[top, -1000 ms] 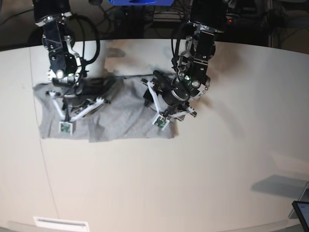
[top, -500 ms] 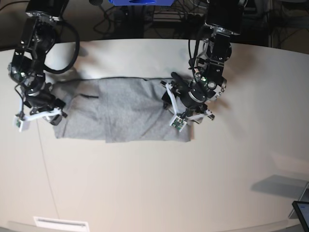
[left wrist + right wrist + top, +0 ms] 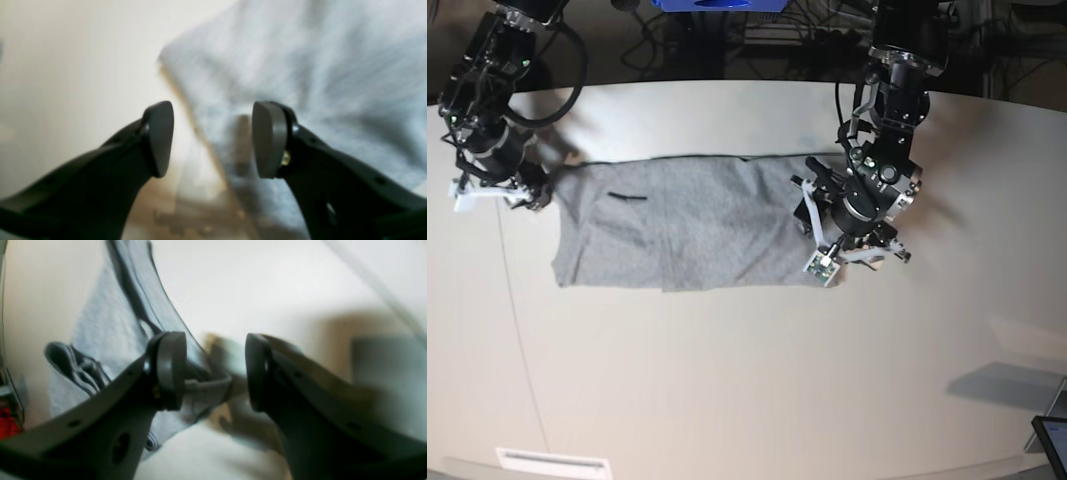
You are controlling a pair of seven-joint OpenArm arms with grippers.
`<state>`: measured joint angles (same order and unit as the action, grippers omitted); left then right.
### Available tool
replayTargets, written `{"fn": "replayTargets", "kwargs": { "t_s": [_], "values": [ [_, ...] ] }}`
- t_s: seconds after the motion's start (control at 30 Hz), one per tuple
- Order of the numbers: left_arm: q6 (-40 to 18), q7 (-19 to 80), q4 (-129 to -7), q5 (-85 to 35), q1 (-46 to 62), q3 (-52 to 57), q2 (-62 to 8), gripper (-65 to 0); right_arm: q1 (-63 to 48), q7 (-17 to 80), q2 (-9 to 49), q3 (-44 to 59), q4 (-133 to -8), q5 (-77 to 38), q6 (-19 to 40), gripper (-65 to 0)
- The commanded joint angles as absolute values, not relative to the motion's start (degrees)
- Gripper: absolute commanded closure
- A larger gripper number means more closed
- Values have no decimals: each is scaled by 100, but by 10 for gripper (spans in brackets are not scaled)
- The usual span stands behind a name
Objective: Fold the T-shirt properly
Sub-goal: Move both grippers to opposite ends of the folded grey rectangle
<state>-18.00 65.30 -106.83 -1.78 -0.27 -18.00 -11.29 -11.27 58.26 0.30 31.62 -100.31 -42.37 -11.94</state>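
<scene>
The left gripper point(image 3: 213, 140) has its jaws about half open with nothing between the pads; through the gap the blurred edge of the T-shirt point(image 3: 300, 76) runs diagonally, grey cloth on one side and pale table point(image 3: 66, 60) on the other. One fingertip point(image 3: 270, 138) hangs over the fabric, the other over bare tabletop. Whether the tips touch the cloth cannot be told from this blurred view.

The right gripper point(image 3: 213, 370) also stands parted — about halfway — and grips nothing. Behind its gap lies a bunched end of the shirt, with a dark seam or trim running up along the cloth's edge and a folded-over bit of sleeve or hem to the side.

From the base camera, the T-shirt point(image 3: 692, 220) lies flat on the table point(image 3: 747, 380) as a long grey band, plain side up, with one short dark mark near its upper part. The left gripper point(image 3: 842, 255) sits at one end of the band, over its lower corner; the right gripper point(image 3: 492, 190) is just off the opposite end, beside the cloth's corner. A blue object point(image 3: 717, 5) shows at the far table edge.
</scene>
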Motion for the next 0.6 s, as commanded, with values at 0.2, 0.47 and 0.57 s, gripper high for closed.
{"fn": "replayTargets", "kwargs": {
  "t_s": [0.2, 0.47, 0.57],
  "values": [
    [-1789, 6413, -10809, -180, 48, -1358, -1516, -364, -1068, 5921, 66, 3257, -9938, -4382, -760, -377],
    [-1789, 6378, -10782, -180, 277, -1332, -2167, -364, -1059, 5965, 119, 3257, -9938, -5235, -602, -380],
    [-1789, 6378, -10765, -180, 277, -1332, -2352, -364, -884, 6176, 119, 3275, -9930, -5253, -593, -428]
  ]
}}
